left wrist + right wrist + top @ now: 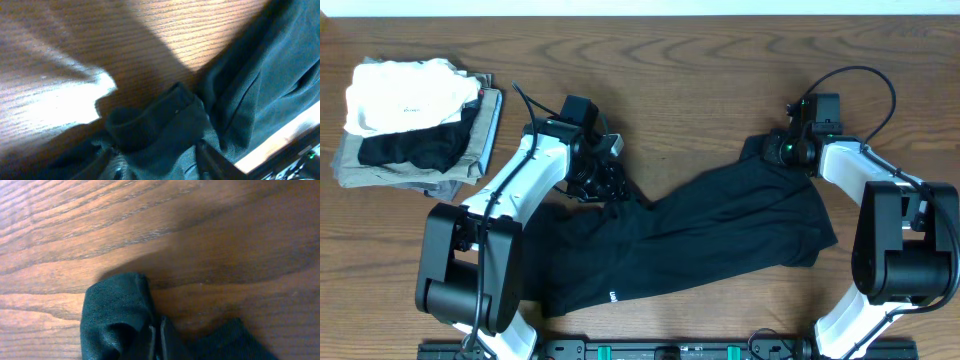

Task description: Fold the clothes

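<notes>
The black T-shirt (700,225) lies spread on the wooden table (700,60), around the middle and toward the near edge. Its long axis runs on a slant from the near-left side up to the far-right side. The near-left end is the broad one and lies flat and low. The far-right end rises to a narrow bunched tip, with one loose flap hanging toward the right edge. A tiny white mark (613,296) sits on the fabric close to the near hem, too small to read.

The left gripper (608,188) is at the shirt's far-left edge. Its wrist view shows a rolled hem of dark cloth (250,90) bunched between the two fingers (212,157), which are still closing on it. The right gripper (782,150) is at the far-right tip. Its wrist view shows the jaws pressed together with a fold of the shirt (112,315) pinched in them just above the wood.

In the far-left corner, well apart from the shirt, is a pile: a white folded garment (405,90) on top, a black one (415,150) below it, and grey folded garments (380,175) underneath. A faint print on the white one cannot be read.
</notes>
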Controlling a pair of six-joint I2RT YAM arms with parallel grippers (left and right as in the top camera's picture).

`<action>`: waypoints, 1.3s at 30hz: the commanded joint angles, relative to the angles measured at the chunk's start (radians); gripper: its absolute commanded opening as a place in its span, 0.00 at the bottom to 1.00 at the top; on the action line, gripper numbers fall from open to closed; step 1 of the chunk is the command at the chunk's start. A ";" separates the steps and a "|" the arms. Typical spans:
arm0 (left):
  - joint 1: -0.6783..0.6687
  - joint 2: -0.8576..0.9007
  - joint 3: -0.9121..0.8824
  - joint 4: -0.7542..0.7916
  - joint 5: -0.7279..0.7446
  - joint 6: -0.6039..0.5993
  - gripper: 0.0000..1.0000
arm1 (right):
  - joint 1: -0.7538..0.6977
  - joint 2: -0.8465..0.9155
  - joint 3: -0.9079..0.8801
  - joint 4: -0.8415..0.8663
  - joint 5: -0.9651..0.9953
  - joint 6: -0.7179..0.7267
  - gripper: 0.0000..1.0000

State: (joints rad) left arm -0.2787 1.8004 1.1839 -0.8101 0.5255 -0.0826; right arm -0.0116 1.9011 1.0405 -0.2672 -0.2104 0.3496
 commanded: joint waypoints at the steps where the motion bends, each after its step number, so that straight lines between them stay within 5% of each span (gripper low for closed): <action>1: -0.002 0.003 -0.004 0.002 0.017 0.010 0.36 | 0.010 0.031 -0.003 -0.026 0.057 -0.006 0.01; 5: 0.000 0.002 0.007 0.008 0.016 0.010 0.06 | -0.002 0.027 0.035 -0.076 0.076 -0.006 0.01; 23: 0.145 0.002 0.076 0.159 0.002 0.033 0.06 | -0.102 0.026 0.295 -0.277 0.138 0.006 0.01; 39: 0.177 0.003 0.076 0.590 0.001 0.033 0.06 | -0.206 0.025 0.315 -0.248 0.155 0.011 0.01</action>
State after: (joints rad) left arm -0.1085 1.8008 1.2419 -0.2562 0.5423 -0.0666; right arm -0.1883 1.9236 1.3293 -0.5194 -0.0967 0.3550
